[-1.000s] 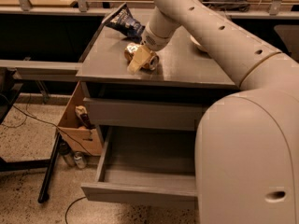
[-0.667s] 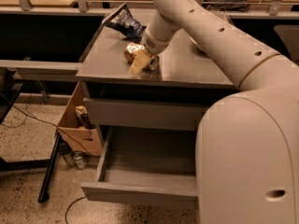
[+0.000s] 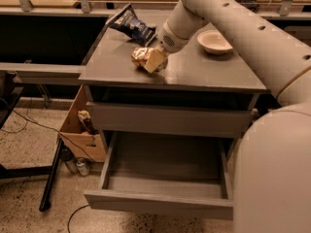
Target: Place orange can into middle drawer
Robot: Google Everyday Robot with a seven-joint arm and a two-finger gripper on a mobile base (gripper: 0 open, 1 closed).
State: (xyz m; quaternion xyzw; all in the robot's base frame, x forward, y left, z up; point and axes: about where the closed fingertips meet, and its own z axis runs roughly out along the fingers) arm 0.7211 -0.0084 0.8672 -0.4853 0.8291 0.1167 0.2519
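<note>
The orange can [image 3: 139, 57] lies on its side on the grey cabinet top [image 3: 194, 74], near the middle left. My gripper [image 3: 154, 59] comes down from the upper right and is closing on the can's right end, with a pale finger [image 3: 156, 58] across it. The middle drawer [image 3: 165, 166] is pulled open below the cabinet top, its floor and side walls bare. It stands in front of and below the can.
A dark blue snack bag [image 3: 132, 24] lies behind the can. A white bowl [image 3: 214, 41] sits at the back right of the top. A closed drawer front [image 3: 170, 119] is above the open drawer. A cardboard box [image 3: 80, 125] and silver cans [image 3: 75, 165] stand on the floor at left.
The gripper is now closing on the orange can at the same spot on the cabinet top; the can has tilted only slightly. The drawer has not moved.
</note>
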